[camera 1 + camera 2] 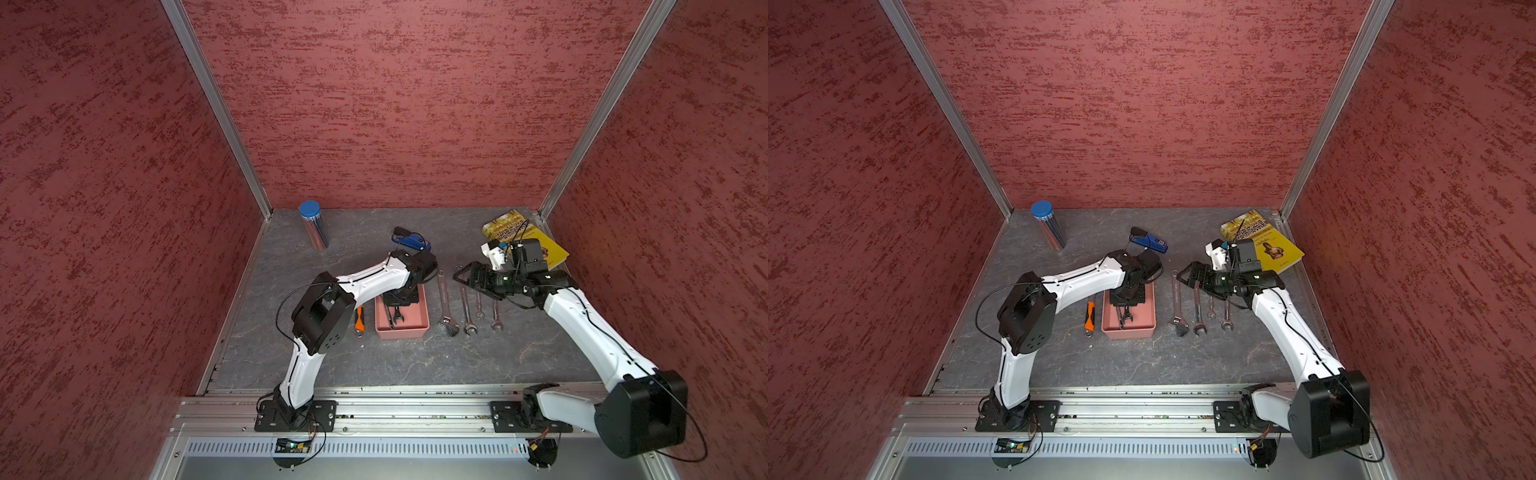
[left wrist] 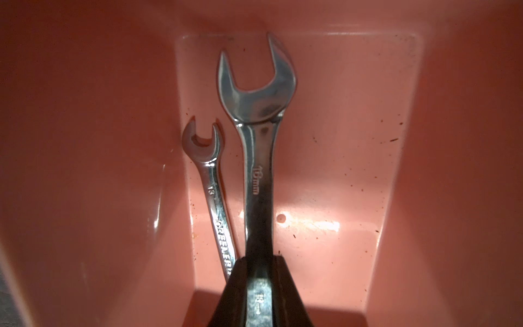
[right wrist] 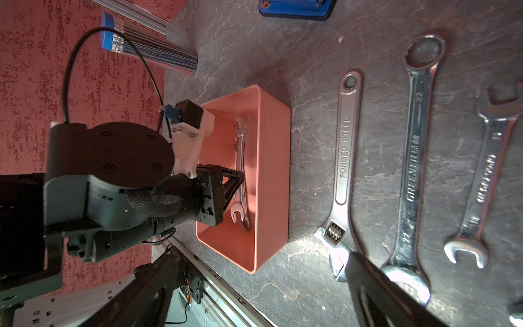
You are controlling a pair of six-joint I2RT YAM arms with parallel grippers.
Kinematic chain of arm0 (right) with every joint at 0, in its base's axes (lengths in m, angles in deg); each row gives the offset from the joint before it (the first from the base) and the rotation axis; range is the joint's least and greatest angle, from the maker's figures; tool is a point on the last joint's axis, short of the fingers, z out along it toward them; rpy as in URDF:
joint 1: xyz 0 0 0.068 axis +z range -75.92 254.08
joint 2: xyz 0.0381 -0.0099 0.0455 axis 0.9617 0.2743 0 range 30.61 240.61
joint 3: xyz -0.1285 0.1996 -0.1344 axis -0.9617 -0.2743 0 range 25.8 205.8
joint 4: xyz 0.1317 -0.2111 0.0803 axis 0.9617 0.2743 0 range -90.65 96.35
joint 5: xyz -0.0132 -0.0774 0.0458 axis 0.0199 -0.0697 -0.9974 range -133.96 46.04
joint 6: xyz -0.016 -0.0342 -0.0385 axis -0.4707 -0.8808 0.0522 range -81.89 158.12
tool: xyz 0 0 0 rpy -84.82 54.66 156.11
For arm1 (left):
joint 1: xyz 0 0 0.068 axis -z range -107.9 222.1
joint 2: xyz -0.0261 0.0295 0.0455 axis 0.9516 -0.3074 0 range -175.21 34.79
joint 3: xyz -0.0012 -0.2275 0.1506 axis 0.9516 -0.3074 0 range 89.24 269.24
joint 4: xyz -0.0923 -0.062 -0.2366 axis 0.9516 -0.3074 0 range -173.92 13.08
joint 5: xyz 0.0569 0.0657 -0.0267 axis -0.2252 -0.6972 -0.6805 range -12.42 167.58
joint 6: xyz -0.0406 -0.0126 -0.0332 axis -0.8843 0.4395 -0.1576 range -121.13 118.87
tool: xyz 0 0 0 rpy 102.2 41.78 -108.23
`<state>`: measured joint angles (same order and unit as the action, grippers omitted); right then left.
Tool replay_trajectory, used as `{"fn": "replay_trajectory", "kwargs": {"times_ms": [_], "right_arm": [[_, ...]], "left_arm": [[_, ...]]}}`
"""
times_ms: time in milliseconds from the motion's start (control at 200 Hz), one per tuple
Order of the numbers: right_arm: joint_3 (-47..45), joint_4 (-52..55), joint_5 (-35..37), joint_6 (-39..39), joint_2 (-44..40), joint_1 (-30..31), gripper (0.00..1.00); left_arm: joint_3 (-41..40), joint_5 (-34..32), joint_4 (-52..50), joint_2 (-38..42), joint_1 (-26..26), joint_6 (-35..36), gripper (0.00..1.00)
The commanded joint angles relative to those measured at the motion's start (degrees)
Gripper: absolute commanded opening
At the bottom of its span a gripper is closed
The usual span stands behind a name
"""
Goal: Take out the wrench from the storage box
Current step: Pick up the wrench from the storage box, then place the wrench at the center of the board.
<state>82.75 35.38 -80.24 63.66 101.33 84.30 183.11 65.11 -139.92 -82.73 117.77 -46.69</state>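
Two open-ended wrenches sit inside the storage box (image 1: 401,332), the salmon-pink tray at the centre of both top views, between an orange-handled tool (image 1: 359,319) and a row of wrenches (image 1: 444,303) laid out on the tabletop (image 1: 374,361). In the left wrist view the larger wrench (image 2: 257,158) runs up the middle of the frame, and the smaller wrench (image 2: 210,175) lies just beside it to the left. The left end effector (image 2: 259,271) is clamped tight on the larger wrench's flat shank, well back from the open head; whether the tool is clear of the box floor I cannot tell. The right end effector (image 1: 467,276) hovers spread wide and empty over the far ends of that row.

My judgement is that the wrench is rigid, dense steel with a polished, slippery finish. Pinched across the narrow edges of the shank it should hold. A grip away from its middle may let the heavy head sag or swivel between the pads, and on the way up it could catch the smaller wrench or the wall.
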Motion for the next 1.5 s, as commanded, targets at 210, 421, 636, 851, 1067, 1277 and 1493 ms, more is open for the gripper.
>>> {"fn": "replay_trajectory", "kwargs": {"times_ms": [210,421,636,851,1067,1277,1493], "right_arm": [[1.56,-1.20,-0.84,-0.08,-0.14,-0.54,0.98],[1.50,-1.28,-0.95,-0.05,-0.05,-0.53,0.98],[1.51,-1.49,-1.17,0.04,0.33,-0.55,0.98],[1.57,-1.71,-1.30,-0.02,0.43,-0.50,0.99],[1.82,-1.62,-1.43,0.30,0.34,-0.55,0.98],[1.83,-0.71,0.58,0.39,-0.67,-0.47,0.98],[2.63,0.91,1.72,0.56,-1.01,-0.53,0.98]], "left_arm": [[4.37,-2.82,-4.00,3.51,0.23,0.69,0.03],[6.32,-4.81,-7.10,5.54,0.22,0.89,0.03],[4.76,-7.04,-10.35,9.32,-0.76,1.35,0.04],[-2.99,-7.92,-9.63,15.47,-3.76,2.22,0.04],[-12.04,-7.97,-5.92,20.94,-8.92,4.87,0.04],[-20.57,-7.06,0.10,23.33,-14.11,9.12,0.04],[-27.04,-5.23,7.66,21.82,-17.04,12.90,0.04]]}}
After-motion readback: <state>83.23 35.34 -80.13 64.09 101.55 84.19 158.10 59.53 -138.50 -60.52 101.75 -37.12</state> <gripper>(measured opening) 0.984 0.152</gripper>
